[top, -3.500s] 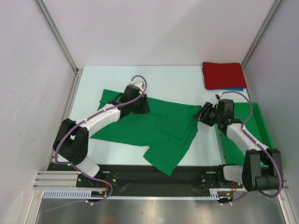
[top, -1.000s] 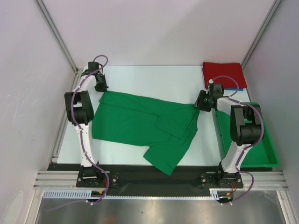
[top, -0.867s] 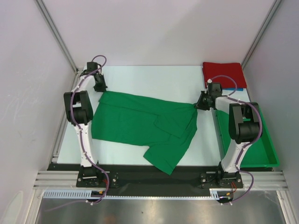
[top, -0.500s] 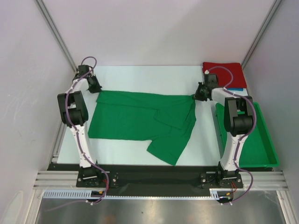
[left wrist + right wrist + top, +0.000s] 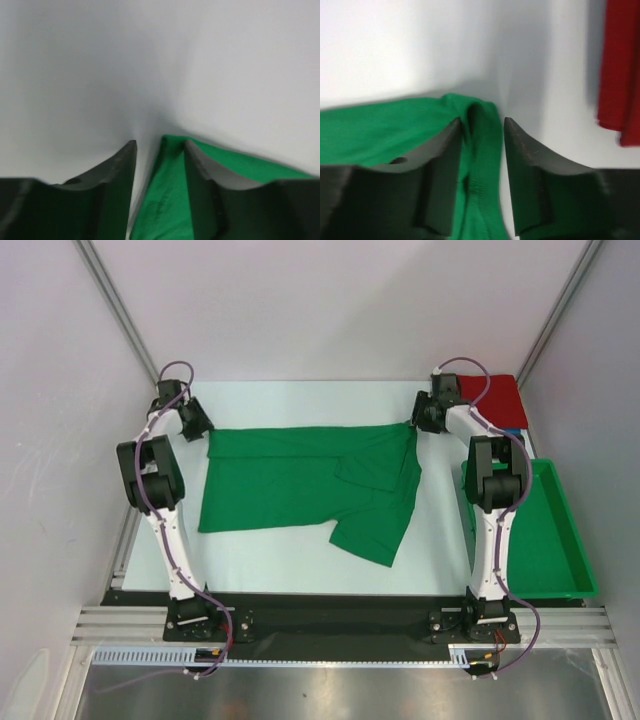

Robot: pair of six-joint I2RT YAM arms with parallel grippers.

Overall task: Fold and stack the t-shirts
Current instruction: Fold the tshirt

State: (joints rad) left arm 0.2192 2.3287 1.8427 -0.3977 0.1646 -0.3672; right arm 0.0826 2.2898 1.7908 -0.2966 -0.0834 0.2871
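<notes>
The bright green t-shirt [image 5: 300, 475] lies spread across the table, its top edge stretched straight between both grippers. My left gripper [image 5: 200, 425] is at the shirt's far left corner. In the left wrist view the jaws [image 5: 157, 150] stand apart, with the green fabric [image 5: 165, 200] against the right finger and a gap at the left one. My right gripper [image 5: 415, 425] is at the far right corner. Its jaws [image 5: 482, 127] stand apart around a bunched green edge [image 5: 480, 165]. The folded red t-shirt [image 5: 495, 400] lies at the far right on a blue one [image 5: 512, 429], only a sliver of which shows.
The green plastic bin [image 5: 545, 540] stands along the right edge, beside the right arm. The red shirt's edge [image 5: 620, 75] shows just right of the right gripper. Enclosure walls and corner posts close in the far side.
Both arms have reached to the far side and drawn the green shirt away from the bases, pulling its top edge straight. The shirt lies flatter and farther back.
</notes>
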